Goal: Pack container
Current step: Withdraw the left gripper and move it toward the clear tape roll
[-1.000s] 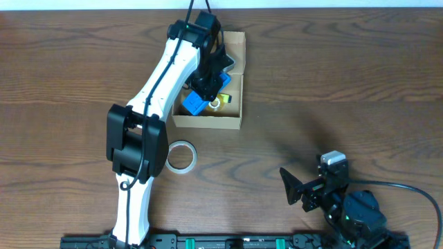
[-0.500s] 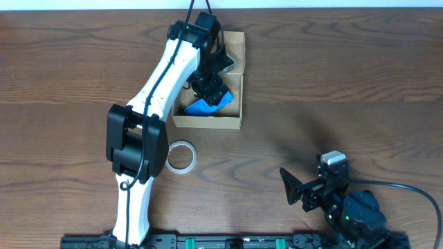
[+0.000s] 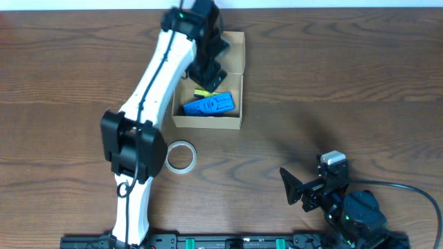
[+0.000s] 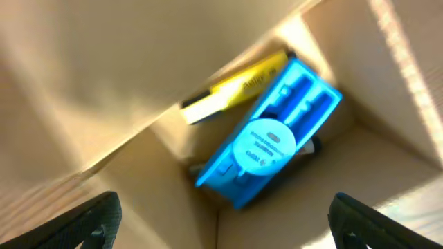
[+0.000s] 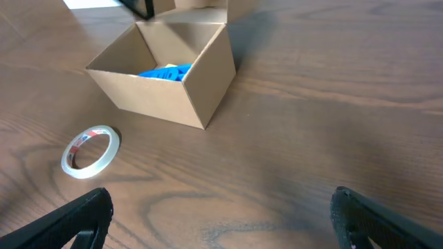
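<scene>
Toward the far side of the table, the cardboard box stands with its lid flap up. Inside lie a blue plastic piece with a round label and, just beside it against the wall, a yellow item; something dark shows under the blue piece, too hidden to tell. The left gripper hangs over the box, fingers spread wide and empty. The right gripper sits near the front right, jaws apart, holding nothing. A roll of tape lies near the box's front corner.

Case and pen inside container; tape roll nearby.
</scene>
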`<state>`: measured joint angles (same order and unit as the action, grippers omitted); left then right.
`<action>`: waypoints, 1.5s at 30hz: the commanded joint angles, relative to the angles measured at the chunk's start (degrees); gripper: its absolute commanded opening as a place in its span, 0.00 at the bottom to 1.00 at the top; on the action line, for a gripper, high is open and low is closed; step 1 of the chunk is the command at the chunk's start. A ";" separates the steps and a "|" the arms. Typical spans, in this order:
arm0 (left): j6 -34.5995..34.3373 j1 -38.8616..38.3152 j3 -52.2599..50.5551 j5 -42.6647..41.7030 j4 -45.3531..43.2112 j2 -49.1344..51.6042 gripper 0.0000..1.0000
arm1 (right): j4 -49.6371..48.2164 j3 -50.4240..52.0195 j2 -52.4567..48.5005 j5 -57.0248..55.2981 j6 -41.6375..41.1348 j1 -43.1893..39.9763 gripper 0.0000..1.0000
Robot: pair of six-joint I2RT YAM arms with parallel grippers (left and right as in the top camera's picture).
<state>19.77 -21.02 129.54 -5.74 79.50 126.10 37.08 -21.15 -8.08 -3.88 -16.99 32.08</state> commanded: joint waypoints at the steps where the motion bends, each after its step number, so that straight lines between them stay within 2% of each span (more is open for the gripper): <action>1: -7.87 2.75 3.69 0.52 4.02 -5.86 0.95 | 0.00 0.15 0.31 -0.39 -0.57 -0.39 0.99; 6: -12.48 7.85 3.65 -4.39 11.87 -11.91 0.95 | 0.00 0.15 0.31 -0.39 -0.57 -0.39 0.99; 13: -15.10 11.32 2.80 -2.60 16.87 -19.41 0.96 | 0.00 0.15 0.31 -0.39 -0.59 -0.39 0.99; 16: -16.87 11.30 -1.46 -1.07 16.90 -23.37 0.95 | 0.00 0.15 0.31 -0.39 -0.59 -0.39 0.99; 19: -18.64 11.37 -10.71 0.11 16.02 -30.29 0.95 | 0.00 0.15 0.31 -0.39 -0.59 -0.39 0.99; 24: -23.43 11.37 -30.45 -2.27 5.79 -44.68 0.95 | 0.00 0.15 0.31 -0.39 -0.57 -0.39 0.99; 30: -35.93 11.30 -57.46 -7.72 -9.20 -59.47 0.95 | 0.00 0.15 0.31 -0.39 -0.59 -0.39 0.99; 32: -40.39 11.23 -63.56 -9.16 -13.00 -61.27 0.95 | 0.00 0.15 0.31 -0.39 -0.59 -0.39 0.99; 36: -51.10 11.23 -73.48 -10.38 -20.70 -61.24 0.95 | 0.00 0.15 0.31 -0.39 -0.57 -0.39 0.99; 39: -62.10 11.23 -79.43 -8.63 -26.53 -59.10 0.95 | 0.00 0.15 0.31 -0.39 -0.59 -0.39 0.99; 41: -66.38 11.23 -81.31 -7.61 -28.52 -57.35 0.96 | 0.00 0.15 0.31 -0.39 -0.59 -0.39 0.99; 45: -69.59 11.23 -82.34 -5.99 -30.91 -52.76 0.96 | 0.00 0.15 0.31 -0.39 -0.59 -0.39 0.99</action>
<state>-42.68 -9.85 47.57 -13.96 49.39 70.85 37.06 -21.15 -8.08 -3.88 -16.99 32.08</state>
